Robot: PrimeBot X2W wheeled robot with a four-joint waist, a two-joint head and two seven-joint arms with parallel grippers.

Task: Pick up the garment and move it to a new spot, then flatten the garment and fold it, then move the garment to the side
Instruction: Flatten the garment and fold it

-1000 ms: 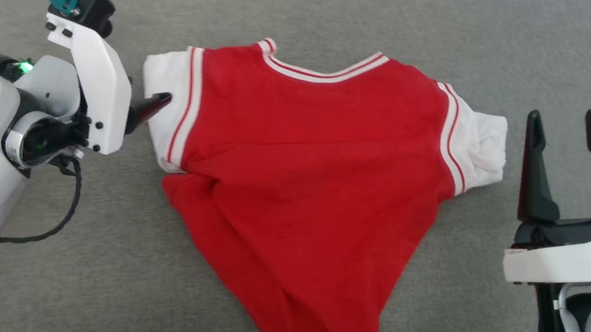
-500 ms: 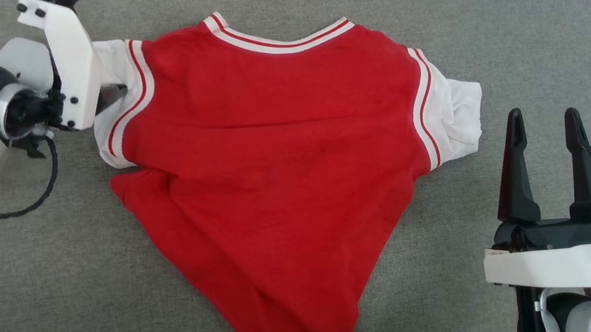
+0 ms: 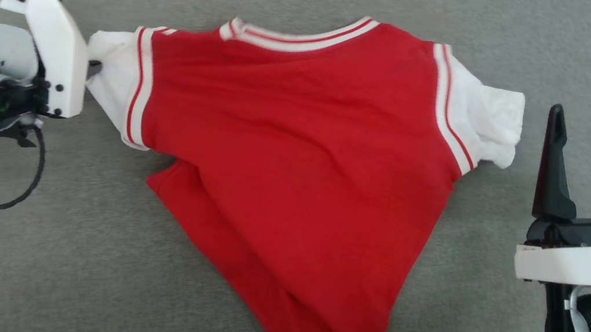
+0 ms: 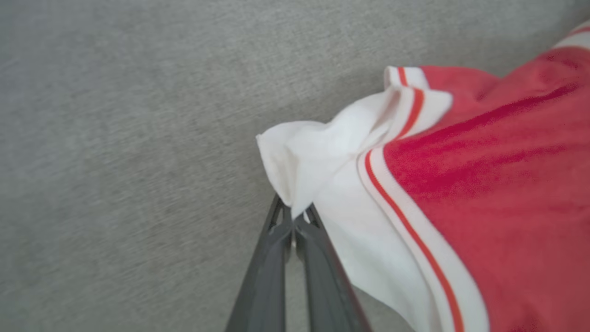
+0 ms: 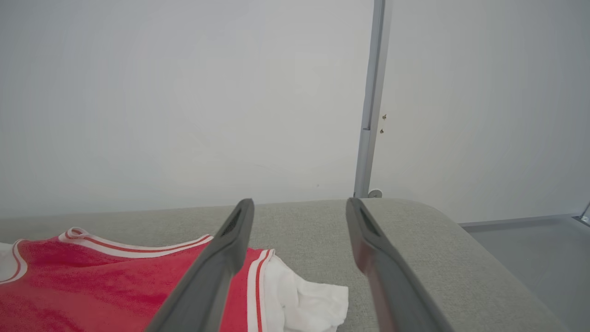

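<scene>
Step 1, pick-up. Left hand (image 4: 292, 216) pressed together, pinching white sleeve (image 4: 313, 161) of garment (image 3: 296, 160). Right hand (image 3: 586, 113) spread, empty, near opposite sleeve (image 3: 499, 117). Next likely needs lift, carry.

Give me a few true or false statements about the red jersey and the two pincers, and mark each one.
1. The left pincer is shut on the garment's white sleeve. True.
2. The right pincer grips the other sleeve. False: it is open, beside that sleeve, holding nothing.
3. The garment lies on a grey fabric surface. True.
4. The garment is folded into a neat rectangle. False: it lies spread out, unfolded, narrowing toward the hem.
</scene>
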